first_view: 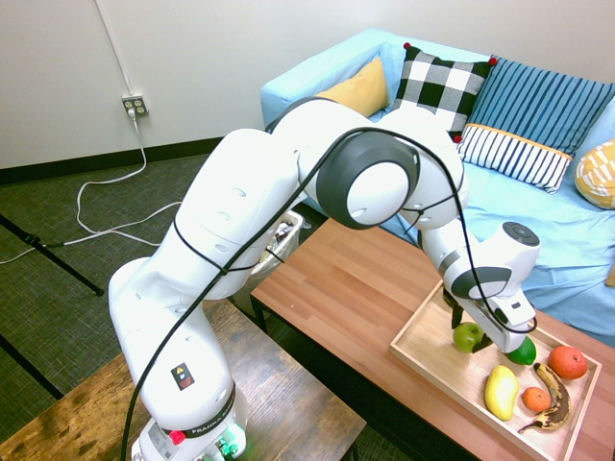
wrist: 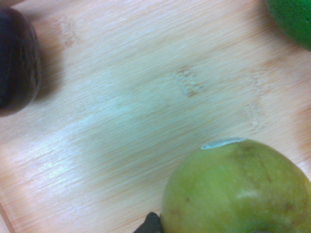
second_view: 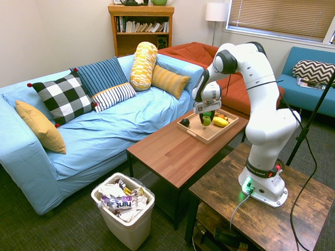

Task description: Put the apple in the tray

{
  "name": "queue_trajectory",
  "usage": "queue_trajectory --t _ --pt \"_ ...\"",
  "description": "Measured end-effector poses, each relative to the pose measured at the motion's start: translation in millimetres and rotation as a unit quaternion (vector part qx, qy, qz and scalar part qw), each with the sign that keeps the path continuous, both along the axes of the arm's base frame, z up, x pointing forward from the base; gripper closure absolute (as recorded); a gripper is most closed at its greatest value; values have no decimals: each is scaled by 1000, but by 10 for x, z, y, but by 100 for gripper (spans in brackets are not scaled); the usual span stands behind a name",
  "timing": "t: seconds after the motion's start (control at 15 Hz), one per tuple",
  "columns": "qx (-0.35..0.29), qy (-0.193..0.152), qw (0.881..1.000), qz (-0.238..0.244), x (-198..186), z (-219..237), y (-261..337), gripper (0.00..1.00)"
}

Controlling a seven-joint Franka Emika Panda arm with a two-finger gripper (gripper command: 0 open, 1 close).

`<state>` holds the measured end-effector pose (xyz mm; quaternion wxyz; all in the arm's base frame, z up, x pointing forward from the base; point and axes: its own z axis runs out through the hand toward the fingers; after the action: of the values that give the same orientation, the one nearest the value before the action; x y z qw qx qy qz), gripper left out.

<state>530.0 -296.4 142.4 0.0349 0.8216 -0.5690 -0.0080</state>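
Note:
The yellow-green apple (first_view: 468,336) hangs just over the near left part of the pale wooden tray (first_view: 423,360), with my gripper (first_view: 473,325) shut on it from above. In the second exterior view the apple (second_view: 207,121) shows under the gripper (second_view: 206,116), above the tray (second_view: 201,135). The wrist view shows the apple (wrist: 238,189) close up over the bare tray floor (wrist: 136,107). Whether the apple touches the floor I cannot tell.
In the tray lie a glossy green lime-like fruit (first_view: 522,351), a red-orange fruit (first_view: 567,361), a yellow fruit (first_view: 501,392), a small orange (first_view: 535,399) and a browned banana (first_view: 555,401). A dark avocado (second_view: 185,122) lies by the tray's sofa end. The tray stands on the brown coffee table (first_view: 356,288).

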Motion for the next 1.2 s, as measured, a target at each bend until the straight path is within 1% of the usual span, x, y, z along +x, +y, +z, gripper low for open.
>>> queue_trajectory --t 0.27,0.33,0.73,1.0,1.2 --pt "11 10 1000 7 -31 -171 54 100" --pt "14 12 1000 9 -37 -224 80 0" --pt "17 11 1000 13 -37 -261 91 0" --pt "26 18 999 20 -51 -459 209 0" --pt "20 8 1000 21 -15 -353 192 0"
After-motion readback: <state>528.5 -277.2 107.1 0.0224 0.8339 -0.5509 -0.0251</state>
